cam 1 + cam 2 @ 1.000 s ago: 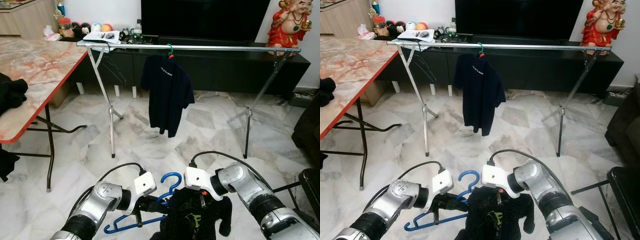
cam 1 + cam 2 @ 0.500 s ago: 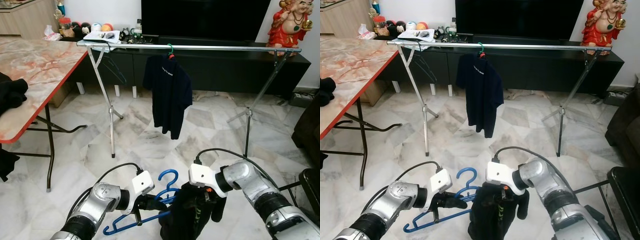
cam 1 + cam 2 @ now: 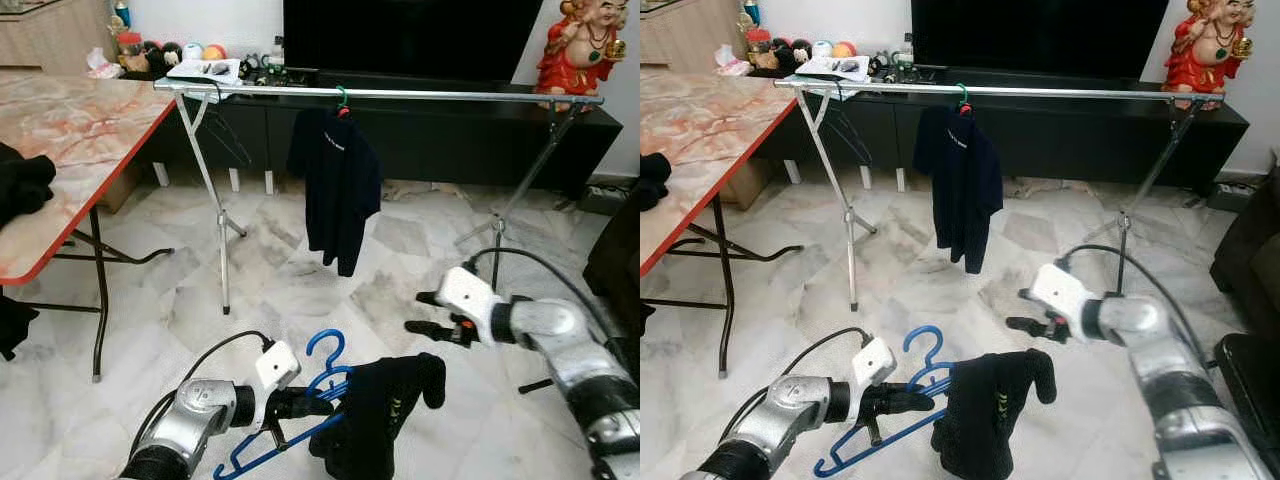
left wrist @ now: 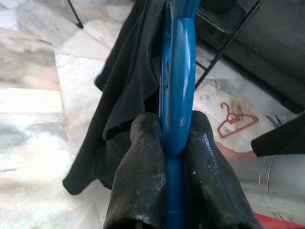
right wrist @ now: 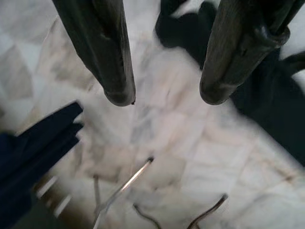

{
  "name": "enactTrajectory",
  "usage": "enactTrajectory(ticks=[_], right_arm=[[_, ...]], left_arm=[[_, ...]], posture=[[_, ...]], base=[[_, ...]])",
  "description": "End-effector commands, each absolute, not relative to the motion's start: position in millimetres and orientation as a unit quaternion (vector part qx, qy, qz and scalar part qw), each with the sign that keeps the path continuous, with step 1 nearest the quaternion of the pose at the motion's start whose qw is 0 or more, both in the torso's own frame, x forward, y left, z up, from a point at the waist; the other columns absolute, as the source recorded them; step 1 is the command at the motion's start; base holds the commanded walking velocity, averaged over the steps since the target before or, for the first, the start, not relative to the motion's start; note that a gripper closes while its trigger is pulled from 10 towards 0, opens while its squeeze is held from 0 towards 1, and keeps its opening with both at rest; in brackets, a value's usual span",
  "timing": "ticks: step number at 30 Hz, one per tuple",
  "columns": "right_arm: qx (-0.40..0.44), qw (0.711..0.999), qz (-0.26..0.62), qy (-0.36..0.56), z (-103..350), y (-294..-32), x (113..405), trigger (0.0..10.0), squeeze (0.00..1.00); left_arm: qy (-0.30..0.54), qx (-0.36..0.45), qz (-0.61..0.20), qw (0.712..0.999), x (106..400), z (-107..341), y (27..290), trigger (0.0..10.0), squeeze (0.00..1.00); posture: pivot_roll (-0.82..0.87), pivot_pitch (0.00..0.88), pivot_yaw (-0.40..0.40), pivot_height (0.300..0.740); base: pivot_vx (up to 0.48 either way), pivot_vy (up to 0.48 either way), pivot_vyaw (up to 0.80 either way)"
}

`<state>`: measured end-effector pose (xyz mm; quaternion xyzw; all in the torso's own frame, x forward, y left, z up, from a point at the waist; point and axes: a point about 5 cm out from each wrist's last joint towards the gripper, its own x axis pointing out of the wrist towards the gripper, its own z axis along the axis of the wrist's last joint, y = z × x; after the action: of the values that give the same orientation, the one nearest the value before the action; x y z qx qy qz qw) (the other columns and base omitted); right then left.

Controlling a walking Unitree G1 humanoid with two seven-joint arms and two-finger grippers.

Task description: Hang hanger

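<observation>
Hanger: blue plastic hanger (image 3: pixel 300 412), low before me over the marble floor (image 3: pixel 290 290), clamped in my left pincer (image 4: pixel 174 138).
Garment: black cloth (image 3: pixel 375 415) draped on its right end.
Right pincer (image 3: pixel 412 313): mine, fingers apart, empty, off to the right of the cloth.
Rail: silver clothes rack (image 3: pixel 380 94) ahead, dark navy shirt (image 3: pixel 336 188) hanging on it.

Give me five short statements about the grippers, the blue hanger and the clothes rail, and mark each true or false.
1. The left gripper is shut on the blue hanger. True.
2. A black garment hangs on the blue hanger. True.
3. The right gripper grips the black garment. False: its jaws are open, holding nothing.
4. The rail is bare. False: a dark shirt hangs there.
5. The blue hanger hangs on the rail. False: the left gripper holds it low, above the floor.
</observation>
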<state>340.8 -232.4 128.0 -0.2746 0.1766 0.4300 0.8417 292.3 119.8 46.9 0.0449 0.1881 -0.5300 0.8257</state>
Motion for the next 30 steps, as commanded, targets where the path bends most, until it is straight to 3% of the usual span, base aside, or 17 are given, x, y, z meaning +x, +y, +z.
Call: enactTrajectory(ticks=[1,5,14,30], right_arm=[[-0.263,0.837,0.435,0.202,119.2,-244.6,330.1,10.0,0.00],[-0.255,0.820,0.448,0.248,101.5,-260.1,312.5,10.0,0.00],[-0.224,0.811,0.468,0.271,87.7,-272.4,291.0,10.0,0.00],[-0.231,0.823,0.443,0.269,81.5,-285.3,282.1,10.0,0.00]], left_arm=[[0.163,0.032,-0.532,0.830,294.8,56.3,125.5,0.0,0.00],[0.161,0.035,-0.531,0.831,298.1,64.1,139.0,0.0,0.00],[0.146,0.022,-0.552,0.821,301.5,82.8,152.4,0.0,0.00],[0.162,0.035,-0.627,0.761,290.0,103.7,162.4,0.0,0.00]], posture=[[0.01,0.044,-0.063,0.740],[0.02,0.051,-0.059,0.740],[0.02,0.056,-0.051,0.740],[0.03,0.056,-0.044,0.740]], base=[[0.000,0.000,0.00],[0.000,0.000,0.00],[0.000,0.000,0.00],[0.000,0.000,0.00]])
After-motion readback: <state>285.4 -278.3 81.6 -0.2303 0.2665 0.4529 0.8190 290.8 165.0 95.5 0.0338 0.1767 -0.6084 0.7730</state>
